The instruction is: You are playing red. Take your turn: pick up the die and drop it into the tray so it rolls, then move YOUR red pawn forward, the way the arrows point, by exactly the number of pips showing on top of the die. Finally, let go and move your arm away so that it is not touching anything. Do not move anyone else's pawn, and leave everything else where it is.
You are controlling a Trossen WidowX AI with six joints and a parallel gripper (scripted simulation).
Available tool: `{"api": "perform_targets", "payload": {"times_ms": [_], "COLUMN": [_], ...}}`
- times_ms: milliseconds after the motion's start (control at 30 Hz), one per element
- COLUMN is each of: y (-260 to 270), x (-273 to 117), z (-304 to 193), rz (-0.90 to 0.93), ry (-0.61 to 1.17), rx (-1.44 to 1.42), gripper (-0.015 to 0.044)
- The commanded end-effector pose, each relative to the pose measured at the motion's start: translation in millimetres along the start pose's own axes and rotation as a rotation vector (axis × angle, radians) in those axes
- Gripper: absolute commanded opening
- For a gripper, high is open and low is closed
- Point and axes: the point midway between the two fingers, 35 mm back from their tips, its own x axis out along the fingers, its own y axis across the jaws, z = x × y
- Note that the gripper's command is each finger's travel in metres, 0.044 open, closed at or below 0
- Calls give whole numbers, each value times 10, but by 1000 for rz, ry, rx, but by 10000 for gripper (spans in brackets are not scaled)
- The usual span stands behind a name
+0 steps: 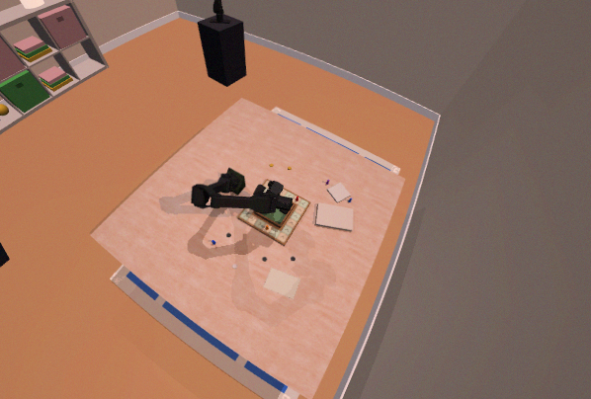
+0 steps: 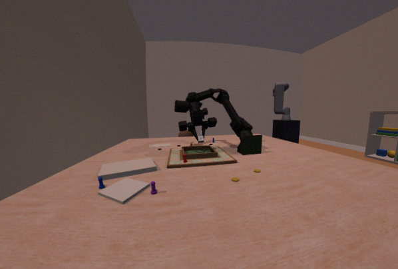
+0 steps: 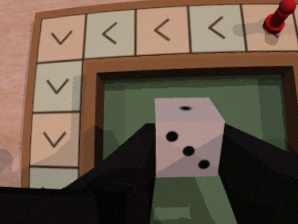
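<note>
I'm holding the die (image 3: pixel 186 137) clamped between the fingers of the gripper (image 3: pixel 188 163), and I'm hanging it straight above the green floor of the tray (image 3: pixel 127 106). The red pawn (image 3: pixel 278 16) is standing beyond the fingertips, off to the right, on the arrow track.

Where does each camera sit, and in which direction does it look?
Top: high above, tilted down on the table; shows the whole arm over the game board.
Exterior: low at the table's far end, facing the arm's base; shows the full arm and the gripper.
Wrist: on the gripper, looking down into the green tray; shows the fingers shut on the die.
Exterior and wrist share the red pawn.
</note>
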Motion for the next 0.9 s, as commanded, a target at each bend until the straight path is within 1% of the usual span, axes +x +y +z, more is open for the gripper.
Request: {"api": "perform_targets", "payload": {"times_ms": [0,200,300,467,867], "y": [19,5,-1,-58,-57], "x": [21,1,-23,-403,-399], "z": [-8,-9,-11,-62,-67], "rz": [-17,-82,-84,-84,-93], "ry": [-120,-280,-285,-285,-282], "rx": [-16,-45,-46,-46,-39], "gripper": [0,0,0,0,0]}}
